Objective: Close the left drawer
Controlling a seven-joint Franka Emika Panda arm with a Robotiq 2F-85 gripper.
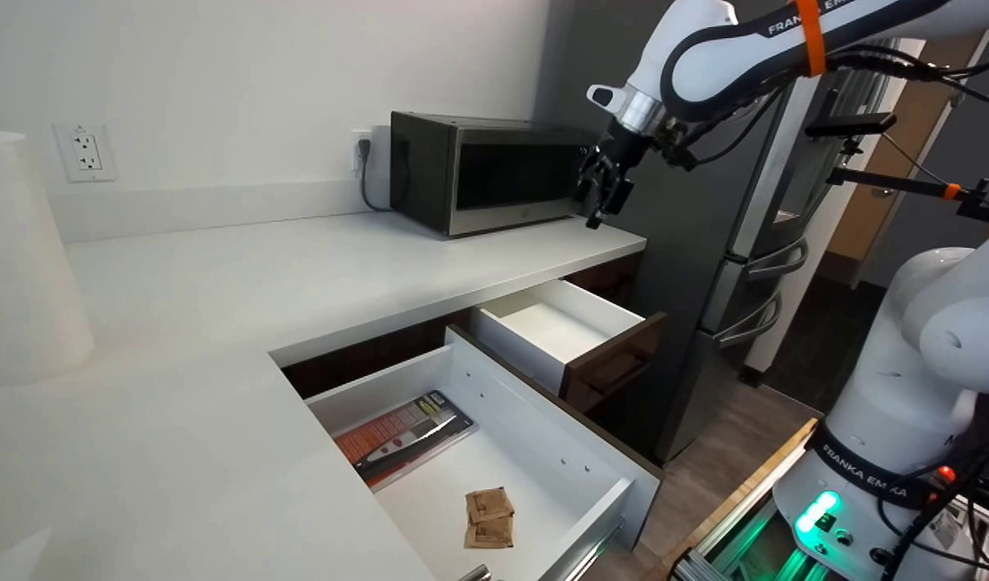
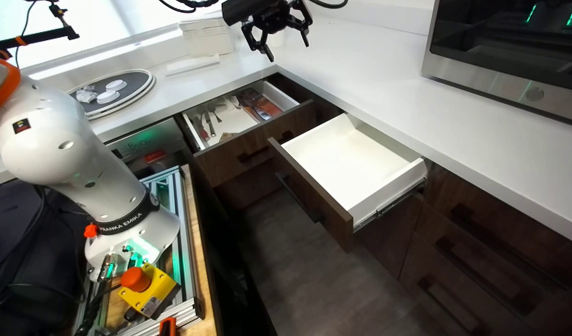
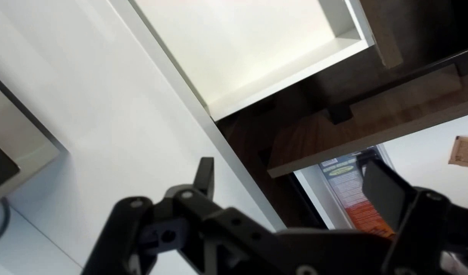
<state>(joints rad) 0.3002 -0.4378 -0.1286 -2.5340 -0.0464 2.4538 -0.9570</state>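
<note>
**Legible lettering: one name in full**

Item 1. Robot arm [image 1: 728, 73], upper link: white capitals on a black stripe [image 1: 785, 25], FRAN, then an orange band [image 1: 810, 36] across it, then EM, cut by the edge of an exterior view.

Item 2. Black collar [image 1: 865, 476] low on the arm: FRANKA EMIKA, white capitals, in both exterior views.

Item 3. Carded package [image 3: 350, 191], wrist view: yellow oval [image 3: 341, 170] on blue, fine print over blue and orange, too blurred for me to read.

Item 4. Yellow button box [image 2: 162, 282]: pale label [image 2: 150, 305], lines of print too small to read from here.

Item 5. Microwave [image 2: 505, 60], front: round badge [image 2: 534, 94], unclear.
</note>
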